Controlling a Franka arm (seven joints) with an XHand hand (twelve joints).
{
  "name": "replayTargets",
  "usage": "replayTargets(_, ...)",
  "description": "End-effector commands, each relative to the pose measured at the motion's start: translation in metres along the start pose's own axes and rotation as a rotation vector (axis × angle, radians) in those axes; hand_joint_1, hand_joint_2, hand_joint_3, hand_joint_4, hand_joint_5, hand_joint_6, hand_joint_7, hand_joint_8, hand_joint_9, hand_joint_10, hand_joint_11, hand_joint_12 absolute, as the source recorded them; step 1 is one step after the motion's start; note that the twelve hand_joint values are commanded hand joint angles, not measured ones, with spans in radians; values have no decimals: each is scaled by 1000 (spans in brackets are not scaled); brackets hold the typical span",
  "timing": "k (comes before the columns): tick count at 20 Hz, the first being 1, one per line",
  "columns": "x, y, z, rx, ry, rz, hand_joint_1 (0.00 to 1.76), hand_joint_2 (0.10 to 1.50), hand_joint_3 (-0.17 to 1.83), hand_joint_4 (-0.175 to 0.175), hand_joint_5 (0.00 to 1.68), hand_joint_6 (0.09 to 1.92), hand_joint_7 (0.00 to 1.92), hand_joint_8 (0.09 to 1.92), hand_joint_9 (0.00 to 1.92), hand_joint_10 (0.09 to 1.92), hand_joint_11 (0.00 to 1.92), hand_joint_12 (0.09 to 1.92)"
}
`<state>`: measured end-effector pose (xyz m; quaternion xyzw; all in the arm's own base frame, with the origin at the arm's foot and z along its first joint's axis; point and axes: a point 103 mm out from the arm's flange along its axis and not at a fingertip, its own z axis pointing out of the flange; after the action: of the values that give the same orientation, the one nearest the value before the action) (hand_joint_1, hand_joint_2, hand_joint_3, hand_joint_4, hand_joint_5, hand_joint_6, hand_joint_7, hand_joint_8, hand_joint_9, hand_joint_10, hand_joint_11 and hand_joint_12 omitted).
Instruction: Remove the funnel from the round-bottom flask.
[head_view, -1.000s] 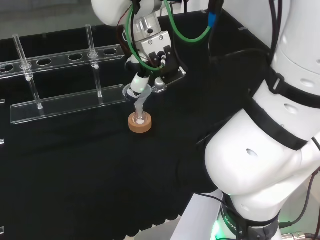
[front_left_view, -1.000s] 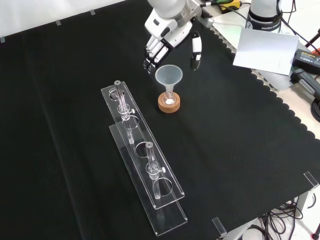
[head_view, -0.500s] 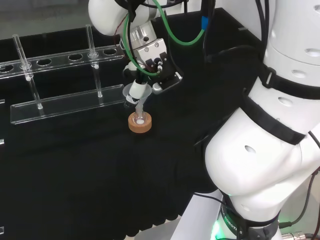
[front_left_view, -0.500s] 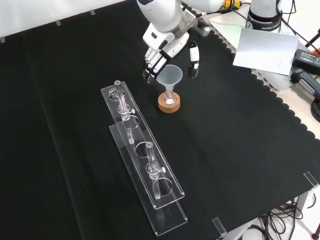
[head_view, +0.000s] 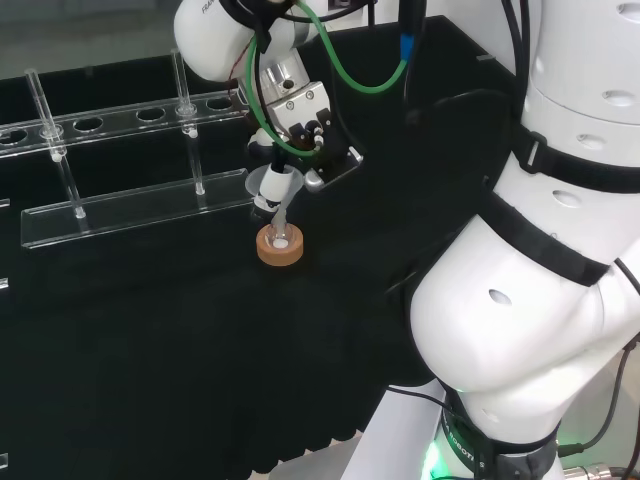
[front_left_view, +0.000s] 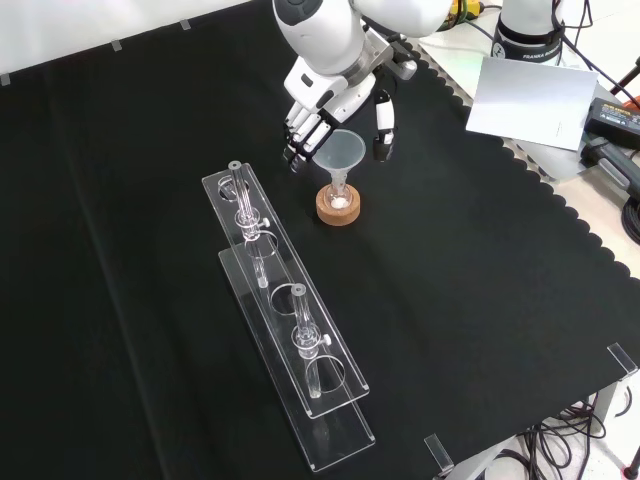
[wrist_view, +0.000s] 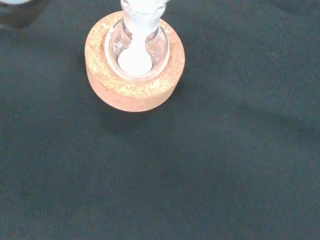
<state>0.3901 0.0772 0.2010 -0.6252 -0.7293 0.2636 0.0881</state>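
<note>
While the hand (front_left_view: 335, 95) hangs right over it, the funnel (front_left_view: 338, 152) is sitting in the neck of the little round flask (wrist_view: 138, 46), which rests in a cork ring (front_left_view: 339, 206) on the black cloth (front_left_view: 480, 280). In the front view the fingers (front_left_view: 300, 135) are down on the left of the funnel's cone and the thumb (front_left_view: 382, 130) on its right. They're spread wide with the cone in between, and I can't make out any contact yet, so I'd call it open and bracketing, not gripping.

My guess on handling: the funnel looks like thin clear plastic or glass, so very light, stiff, probably slick, and easy to crack or pop out of a pinch. The flask is tiny and only perched in the cork, so it'll likely come along or tip if the stem sticks in the neck. There's a bit of white stuff in the bottom of the flask that could spill too.

Best place to take hold is probably the cone just under the rim, fingers on one side and thumb opposite, then straight up along the stem, no sideways pull.

The clear tube rack (front_left_view: 285, 310) sits just left and nearer in the front view, so keep clear of that.
</note>
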Motion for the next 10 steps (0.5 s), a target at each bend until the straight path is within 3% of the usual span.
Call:
replayTargets(1, -1, 3, 4, 14, -7, 9, 673, 674, 237, -16, 96, 87, 0, 490, 223, 771, 326, 1455)
replayTargets(10, 2, 7, 9, 31, -20, -3, 701, 678, 246, -15, 133, 87, 5, 531, 255, 762, 333, 1450)
